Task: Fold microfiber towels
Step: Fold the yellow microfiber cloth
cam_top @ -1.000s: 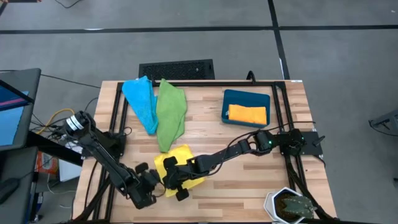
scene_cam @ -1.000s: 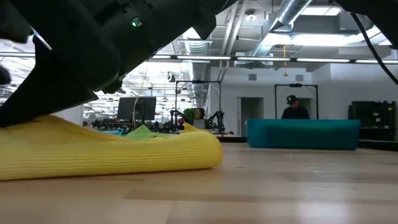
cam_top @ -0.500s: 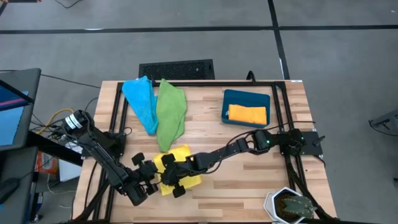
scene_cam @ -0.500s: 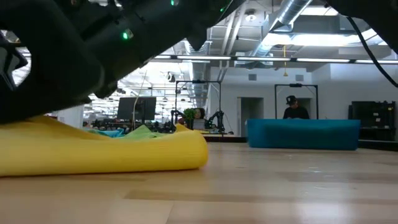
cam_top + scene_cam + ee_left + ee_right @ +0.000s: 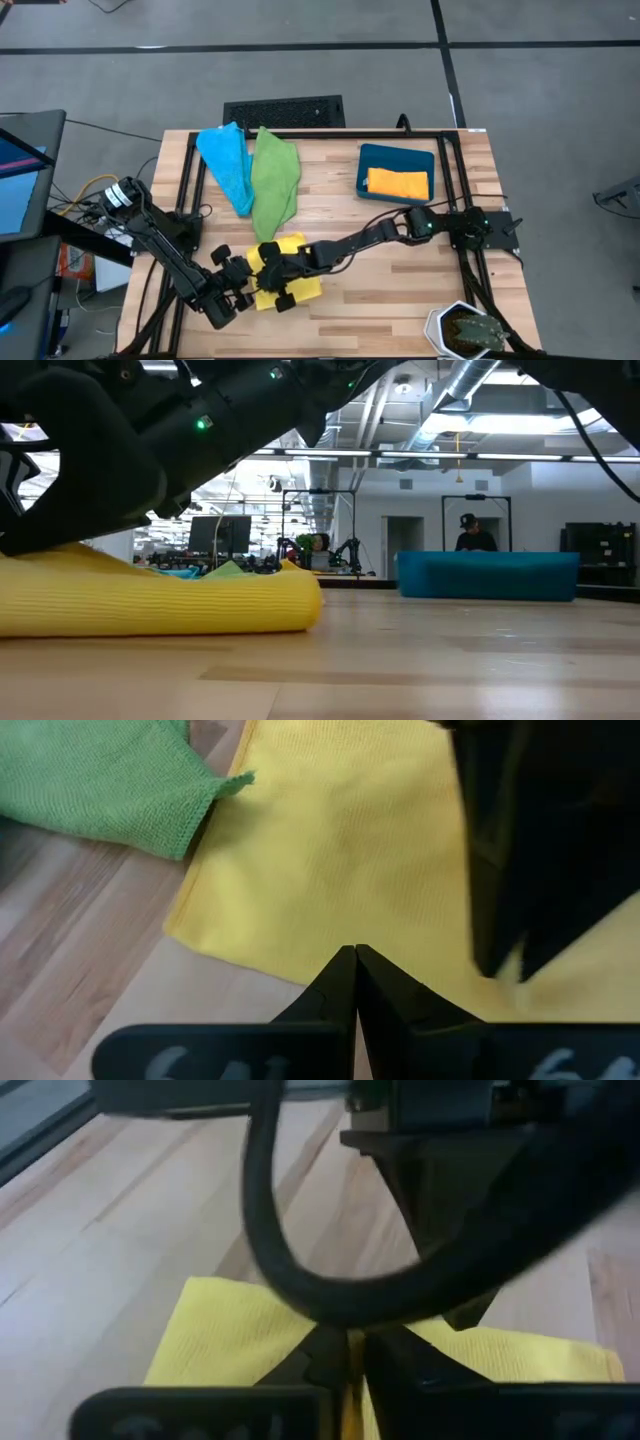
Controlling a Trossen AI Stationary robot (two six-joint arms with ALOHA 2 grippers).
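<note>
A yellow microfiber towel (image 5: 292, 245) lies folded near the table's front, left of centre; its rounded fold (image 5: 300, 600) faces right in the low view. My right gripper (image 5: 274, 290) reaches across it from the right, closed to a narrow gap on the cloth. My left gripper (image 5: 250, 282) is shut at the towel's left edge, its tips (image 5: 355, 960) over the yellow cloth. A blue towel (image 5: 226, 165) and a green towel (image 5: 275, 180) lie crumpled at the far left. An orange towel (image 5: 397, 183) lies folded in the teal bin (image 5: 396, 155). My left gripper points its shut fingertips (image 5: 340, 970) slanting down at the yellow towel just inside its edge (image 5: 250, 955); whether they touch the cloth I cannot tell. My right gripper has a strip of the yellow towel (image 5: 352, 1385) between its nearly closed fingers, coming slanting down from the table's right. The towel lies on the table; which layer or edge is held is hidden by the fingers.
The green towel's corner (image 5: 215, 795) lies close to the yellow towel's far side. A potted plant (image 5: 465, 330) stands at the near right corner. A black mat (image 5: 285, 111) sits beyond the far edge. Black frame rails (image 5: 190, 185) run along the table's sides.
My right gripper has gone toward the table's left with the yellow towel, and the towel's folded right end has slid left along the table. My left gripper has turned at the wrist and shifted a little toward the towel, staying shut.
</note>
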